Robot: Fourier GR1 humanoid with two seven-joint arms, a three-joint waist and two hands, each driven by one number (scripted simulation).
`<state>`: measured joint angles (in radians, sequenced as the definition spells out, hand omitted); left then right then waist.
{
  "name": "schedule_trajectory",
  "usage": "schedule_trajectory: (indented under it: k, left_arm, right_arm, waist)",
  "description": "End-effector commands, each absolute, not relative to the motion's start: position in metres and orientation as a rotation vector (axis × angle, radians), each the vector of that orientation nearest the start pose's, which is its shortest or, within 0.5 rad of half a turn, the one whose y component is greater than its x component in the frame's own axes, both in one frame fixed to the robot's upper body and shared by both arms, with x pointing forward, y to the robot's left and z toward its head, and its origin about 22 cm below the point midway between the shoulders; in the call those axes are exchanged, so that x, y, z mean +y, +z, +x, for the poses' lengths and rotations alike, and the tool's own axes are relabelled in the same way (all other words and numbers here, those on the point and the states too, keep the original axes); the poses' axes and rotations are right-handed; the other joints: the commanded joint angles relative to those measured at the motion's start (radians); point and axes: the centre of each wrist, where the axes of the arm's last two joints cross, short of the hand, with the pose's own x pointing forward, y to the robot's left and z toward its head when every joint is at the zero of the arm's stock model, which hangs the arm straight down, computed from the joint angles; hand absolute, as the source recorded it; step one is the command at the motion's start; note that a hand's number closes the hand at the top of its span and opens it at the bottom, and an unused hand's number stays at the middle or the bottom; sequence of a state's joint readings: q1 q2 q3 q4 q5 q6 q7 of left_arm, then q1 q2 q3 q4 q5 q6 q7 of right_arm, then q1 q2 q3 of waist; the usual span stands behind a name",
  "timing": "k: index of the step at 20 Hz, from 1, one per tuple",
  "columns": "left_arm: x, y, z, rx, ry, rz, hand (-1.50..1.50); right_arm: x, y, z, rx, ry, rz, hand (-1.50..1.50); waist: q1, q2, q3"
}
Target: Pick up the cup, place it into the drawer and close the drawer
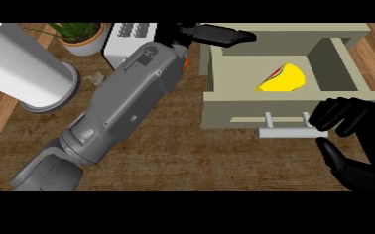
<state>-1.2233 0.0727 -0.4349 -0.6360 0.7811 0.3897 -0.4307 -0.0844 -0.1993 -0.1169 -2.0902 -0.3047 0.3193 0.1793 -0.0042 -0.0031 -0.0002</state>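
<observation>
Head view: yellow cup point(284, 78) lies inside the drawer point(219, 114), apart from right hand point(343, 116) fingers.

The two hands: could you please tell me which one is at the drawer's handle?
The right hand, curled by the white handle; the left hand reaches over the drawer's back edge.

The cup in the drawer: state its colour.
Yellow, with a small red mark at its upper edge; the cup shows only in the head view.
</observation>
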Motion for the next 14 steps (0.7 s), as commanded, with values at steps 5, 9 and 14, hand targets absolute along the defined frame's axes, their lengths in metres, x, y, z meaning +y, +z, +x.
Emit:
schedule_trajectory:
  k: [5, 9, 14]
  left_arm:
    - [0.091, 0.122, 0.403, -1.903, 0.108, -0.27, -1.5]
    - [0.146, 0.124, 0.392, -1.914, 0.112, -0.265, -1.5]
    - [0.19, 0.119, 0.352, -1.905, 0.162, -0.252, -1.5]
  right_arm:
    - [-0.277, 0.145, 0.198, -1.905, 0.566, 0.101, 1.5]
    - [-0.274, 0.149, 0.226, -1.863, 0.643, 0.018, 1.5]
    - [-0.255, 0.13, 0.226, -1.817, 0.624, -0.019, 1.5]
  waist:
    - [0.033, -0.013, 0.0]
    - [0.047, -0.006, 0.0]
    - [0.035, -0.004, 0.0]
